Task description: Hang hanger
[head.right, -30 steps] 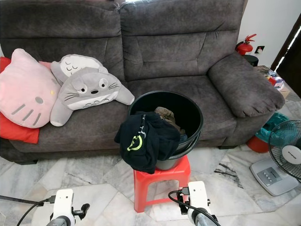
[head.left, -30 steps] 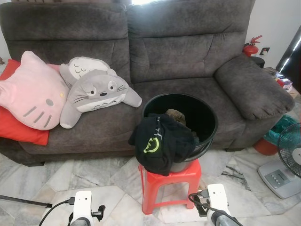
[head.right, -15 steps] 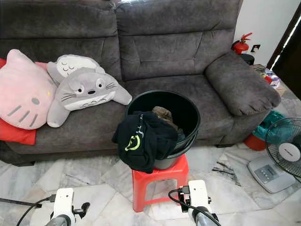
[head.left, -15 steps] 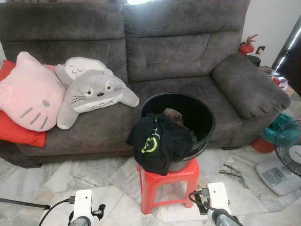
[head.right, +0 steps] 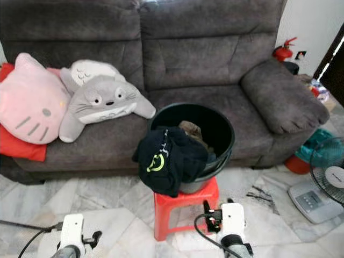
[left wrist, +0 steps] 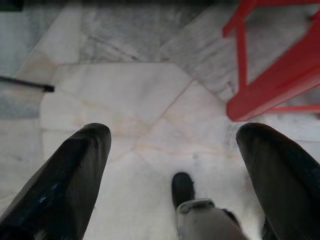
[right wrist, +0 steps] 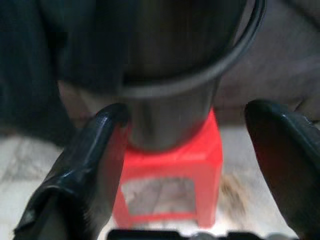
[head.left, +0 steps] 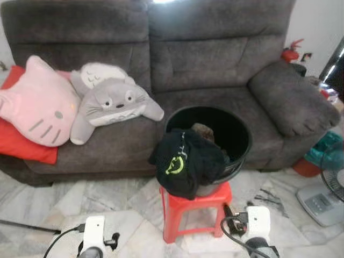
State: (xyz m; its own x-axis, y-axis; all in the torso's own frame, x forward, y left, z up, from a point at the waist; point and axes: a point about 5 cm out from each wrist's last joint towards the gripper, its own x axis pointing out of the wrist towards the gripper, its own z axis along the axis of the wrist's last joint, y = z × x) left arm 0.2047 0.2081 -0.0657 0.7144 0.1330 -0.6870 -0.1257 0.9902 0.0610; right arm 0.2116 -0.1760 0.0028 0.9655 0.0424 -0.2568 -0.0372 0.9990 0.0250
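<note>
Hands (left wrist: 172,165) (right wrist: 185,160) spread wide and empty, low before round black plastic bucket (head.left: 236,134) on red plastic stool (head.left: 196,207), ready for reaching.

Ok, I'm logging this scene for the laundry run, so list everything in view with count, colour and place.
Sofa: one, dark grey, across the back.
Cushion: one, pink cat face, sofa's left end, lying on a red cushion.
Plush toys: two, grey and white, beside the pink cushion.
Bucket: one, black, on the stool, clothes inside.
Garment: one, black with green print, draped over the bucket's front rim.
Stool: one, red, on the marble floor.
Fire extinguisher: one, red, by the right wall.
Fan: one, white base, right edge.
Left gripper: open, over the floor.
Right gripper: open, facing the stool and bucket.
</note>
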